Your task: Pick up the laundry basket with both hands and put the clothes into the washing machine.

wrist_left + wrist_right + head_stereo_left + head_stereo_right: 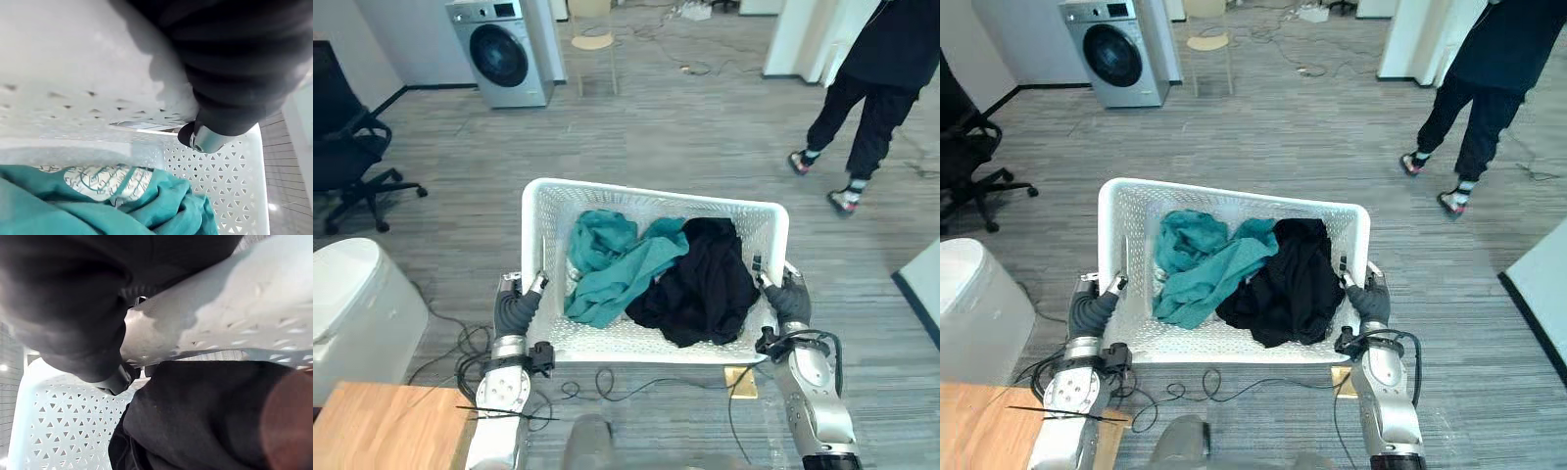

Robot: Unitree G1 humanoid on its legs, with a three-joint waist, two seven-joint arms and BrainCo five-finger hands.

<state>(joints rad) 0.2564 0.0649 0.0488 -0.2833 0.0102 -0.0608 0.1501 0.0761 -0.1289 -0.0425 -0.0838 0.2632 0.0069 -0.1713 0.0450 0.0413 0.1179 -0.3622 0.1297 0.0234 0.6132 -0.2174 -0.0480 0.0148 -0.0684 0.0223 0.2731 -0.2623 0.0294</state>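
A white perforated laundry basket [646, 191] is held in front of me above the floor, tilted a little. In it lie teal clothes [612, 259] on the left and black clothes [705, 279] on the right. My left hand [514, 308] grips the basket's left rim, its thumb [205, 139] hooked over the edge beside the teal cloth [98, 205]. On the right rim sits my right hand [790, 299], thumb [115, 382] over the edge next to the black cloth [195, 416]. The grey washing machine [501, 51] stands far off at the back left, door closed.
A person [871, 88] in dark clothes walks at the back right. A black office chair [347, 147] and a white bin [357, 304] stand on the left, and a wooden tabletop [382, 426] is at the lower left. A light chair [592, 39] stands beside the washer.
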